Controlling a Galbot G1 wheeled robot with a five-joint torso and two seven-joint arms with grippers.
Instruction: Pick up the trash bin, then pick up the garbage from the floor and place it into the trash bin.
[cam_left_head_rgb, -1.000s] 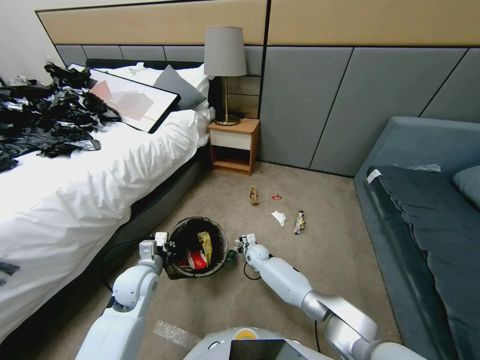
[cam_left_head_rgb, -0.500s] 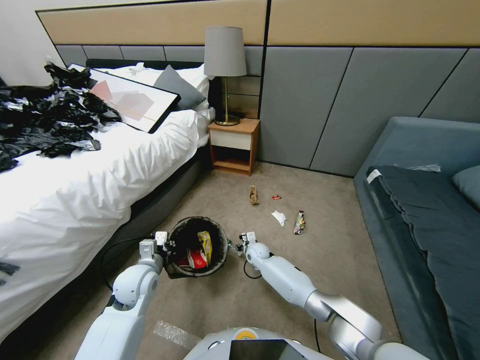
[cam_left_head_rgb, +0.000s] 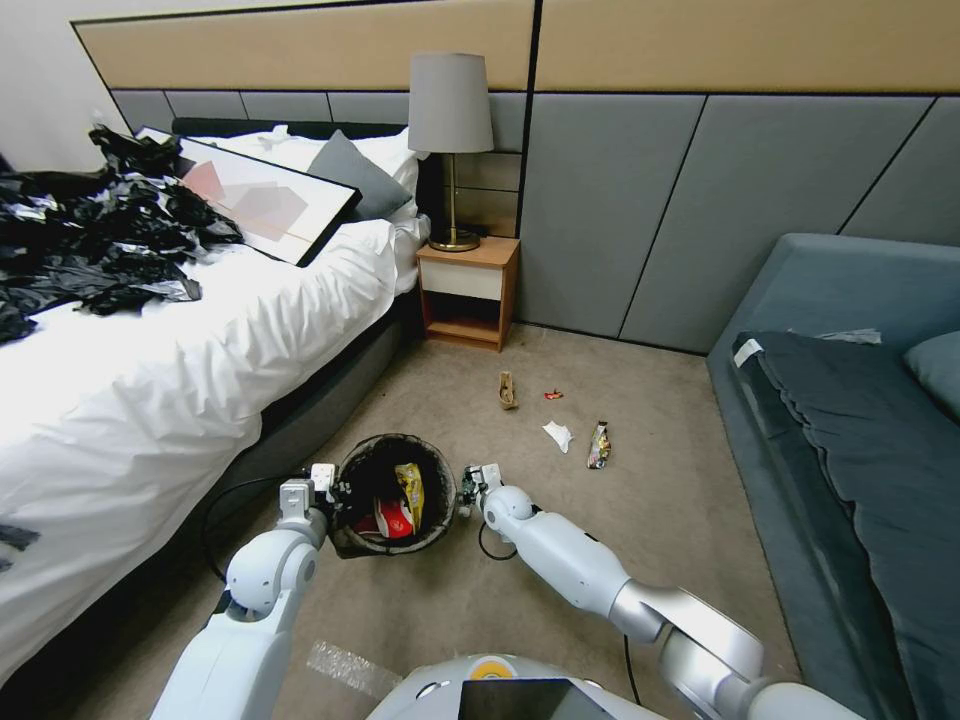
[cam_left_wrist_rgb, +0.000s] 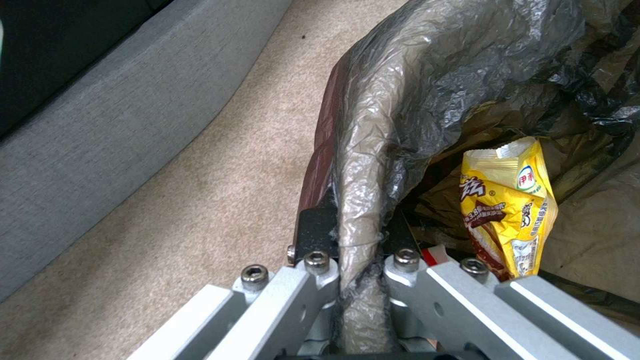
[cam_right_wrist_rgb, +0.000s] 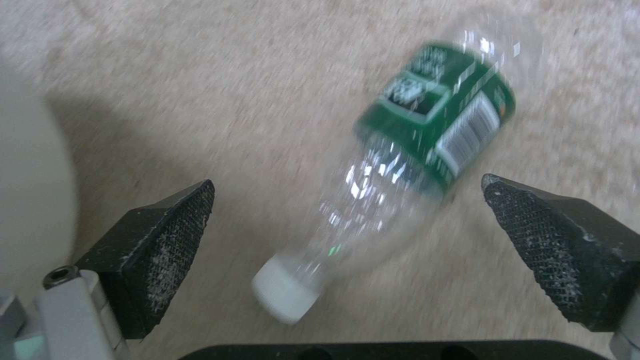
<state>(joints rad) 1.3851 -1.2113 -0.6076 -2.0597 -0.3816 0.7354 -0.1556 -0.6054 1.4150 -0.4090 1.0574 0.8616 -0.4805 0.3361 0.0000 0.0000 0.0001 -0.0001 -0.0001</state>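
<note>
While the left gripper (cam_left_wrist_rgb: 360, 280) keeps its jaws clamped together on the liner-wrapped rim of the trash bin (cam_left_head_rgb: 392, 495), the bin is held steady beside the bed (cam_left_head_rgb: 180, 360), its mouth facing up so litter can be dropped in. Inside it stand a yellow snack wrapper (cam_left_wrist_rgb: 510, 200) and a red-and-white carton (cam_left_head_rgb: 393, 520) (the first catch, by the look of it).

Just on the far side of the bin from the bed, the right gripper (cam_right_wrist_rgb: 347, 240) hangs low over the carpet with its black pads (cam_right_wrist_rgb: 167, 235) spread wide apart, holding nothing. Between them lies the clear bottle (cam_right_wrist_rgb: 393, 170), green label uppermost, on its side on the floor, close against the bin's wall. The jaws straddle it across its width, which I judge to be the sensible way to close on a round body that would otherwise roll.

Farther from the bin, towards the nightstand (cam_left_head_rgb: 468, 290), more garbage waits on the carpet: a white tissue (cam_left_head_rgb: 557, 434) with another wrapper (cam_left_head_rgb: 599, 445) just beside it, then a brown scrap (cam_left_head_rgb: 507, 390) and a tiny red wrapper (cam_left_head_rgb: 552, 394) nearer the nightstand.
</note>
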